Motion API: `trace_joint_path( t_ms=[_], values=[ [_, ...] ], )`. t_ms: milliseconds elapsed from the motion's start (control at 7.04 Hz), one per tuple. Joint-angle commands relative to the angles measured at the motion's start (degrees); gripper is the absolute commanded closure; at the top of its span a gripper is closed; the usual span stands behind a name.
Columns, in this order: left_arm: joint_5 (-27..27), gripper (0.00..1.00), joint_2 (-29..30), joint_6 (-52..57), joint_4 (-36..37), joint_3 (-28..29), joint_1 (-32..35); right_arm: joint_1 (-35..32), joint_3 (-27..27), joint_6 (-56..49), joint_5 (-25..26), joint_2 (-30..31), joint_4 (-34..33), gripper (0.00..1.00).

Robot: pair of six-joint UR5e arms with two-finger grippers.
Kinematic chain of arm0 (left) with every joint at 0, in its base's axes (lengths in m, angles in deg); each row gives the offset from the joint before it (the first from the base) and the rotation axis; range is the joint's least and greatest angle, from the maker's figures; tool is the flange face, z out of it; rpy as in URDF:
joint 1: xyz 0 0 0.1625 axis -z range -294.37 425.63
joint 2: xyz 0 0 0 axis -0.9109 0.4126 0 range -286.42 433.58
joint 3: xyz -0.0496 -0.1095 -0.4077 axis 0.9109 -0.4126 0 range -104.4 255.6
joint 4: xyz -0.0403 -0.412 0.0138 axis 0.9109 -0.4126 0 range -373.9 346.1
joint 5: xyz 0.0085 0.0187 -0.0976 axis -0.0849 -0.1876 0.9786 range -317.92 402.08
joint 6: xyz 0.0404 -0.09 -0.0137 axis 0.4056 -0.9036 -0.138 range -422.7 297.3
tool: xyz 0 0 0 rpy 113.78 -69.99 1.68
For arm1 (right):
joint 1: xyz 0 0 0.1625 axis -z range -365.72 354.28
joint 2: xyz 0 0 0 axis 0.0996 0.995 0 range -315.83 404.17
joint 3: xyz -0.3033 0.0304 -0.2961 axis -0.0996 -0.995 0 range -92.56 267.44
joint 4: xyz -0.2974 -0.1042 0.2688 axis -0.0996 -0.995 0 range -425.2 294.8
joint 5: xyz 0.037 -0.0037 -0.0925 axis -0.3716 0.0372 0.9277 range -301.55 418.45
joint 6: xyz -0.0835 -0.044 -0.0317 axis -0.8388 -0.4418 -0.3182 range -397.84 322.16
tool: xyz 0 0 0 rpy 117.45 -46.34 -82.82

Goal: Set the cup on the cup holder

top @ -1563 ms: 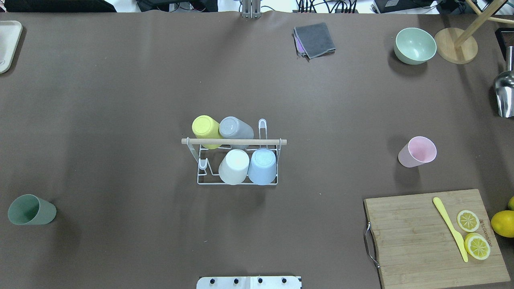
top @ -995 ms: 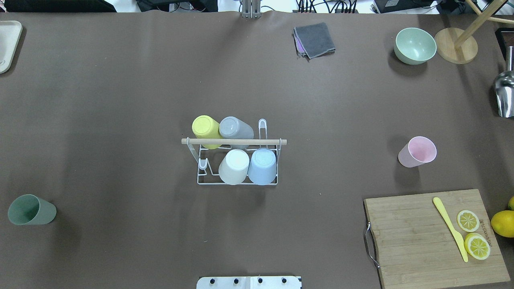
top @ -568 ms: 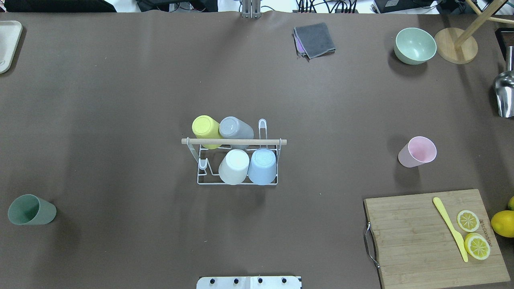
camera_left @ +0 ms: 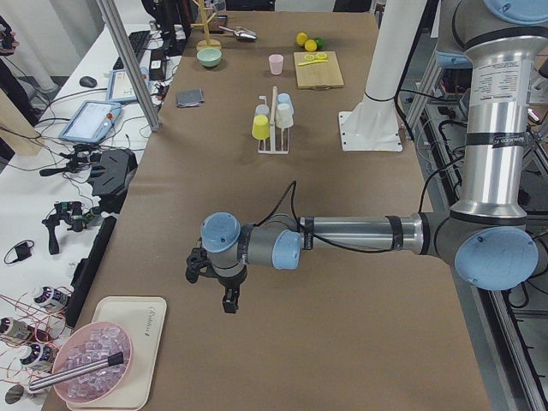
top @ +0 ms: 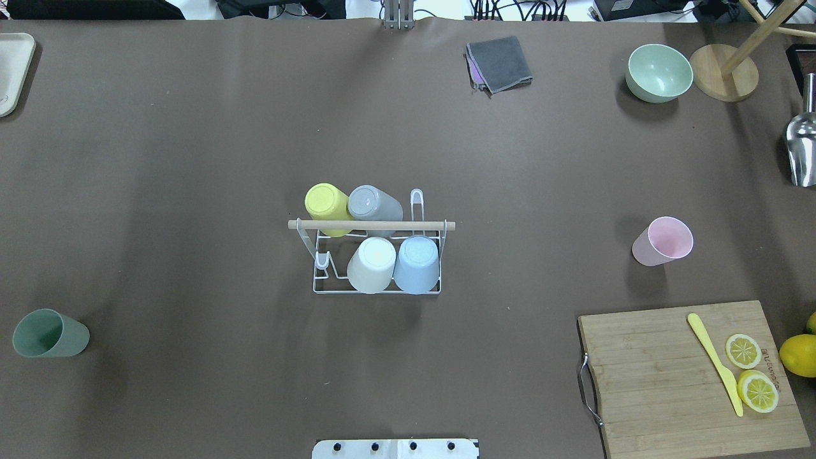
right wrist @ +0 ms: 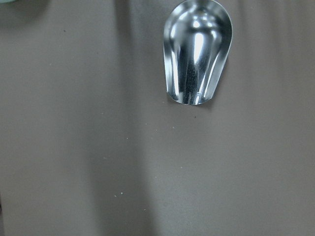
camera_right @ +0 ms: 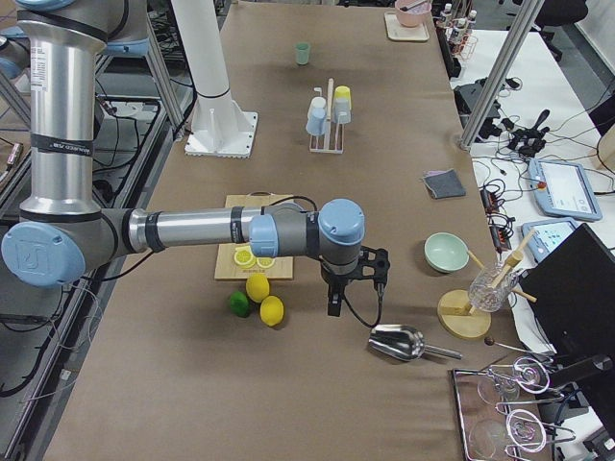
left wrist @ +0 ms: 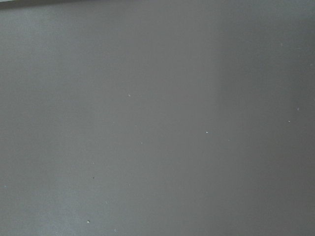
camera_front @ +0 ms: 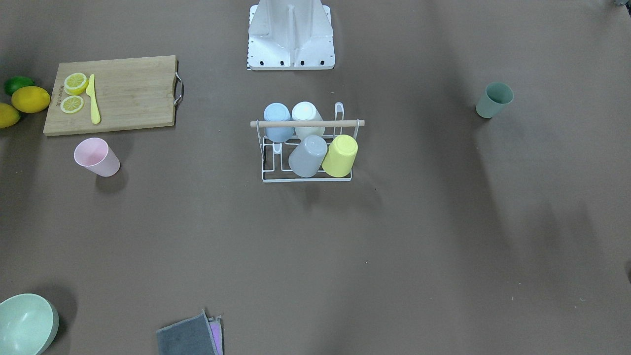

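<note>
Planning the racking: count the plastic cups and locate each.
6. On the cup holder: yellow cup, grey cup, white cup, blue cup. Near the cutting board: pink cup. Far left: green cup. None seems hidden.

The white wire cup holder is crossed at the top by a light wooden dowel. Four cups are set upside down on its prongs: a yellow cup and a grey cup in the far row, a white cup and a blue cup in the near row. One prong is left bare in each row. A pink cup is stood upright well to the holder's right, and a green cup well to its left.
</note>
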Motion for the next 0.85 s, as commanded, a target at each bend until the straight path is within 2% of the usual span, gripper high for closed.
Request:
trace_joint_path(
  t_ms=[0, 284, 426, 568, 710],
  values=[
    [-0.10, 0.02, 1.95, -0.10, 0.29, 0.27, -0.09, 3.80, -0.97, 0.42, -0.14, -5.82, -8.45, 0.06],
    [-0.19, 0.02, 3.71, -0.71, 0.64, 0.01, -0.09, 10.39, -3.51, 2.96, -0.14, -8.11, -8.98, 0.06],
    [-0.19, 0.02, 6.33, -1.76, 2.81, 0.45, -0.35, 12.07, -5.00, 3.05, -0.14, -10.82, -10.73, 0.06],
    [-0.19, 0.02, 10.27, -2.12, 8.14, 0.36, -0.53, 13.48, -7.71, 3.06, -1.62, -14.41, -12.66, 0.06],
    [-0.19, 0.02, 12.05, -2.12, 10.02, 0.54, -0.53, 15.84, -9.57, 2.97, -3.29, -17.49, -15.38, 0.06]
  ],
)
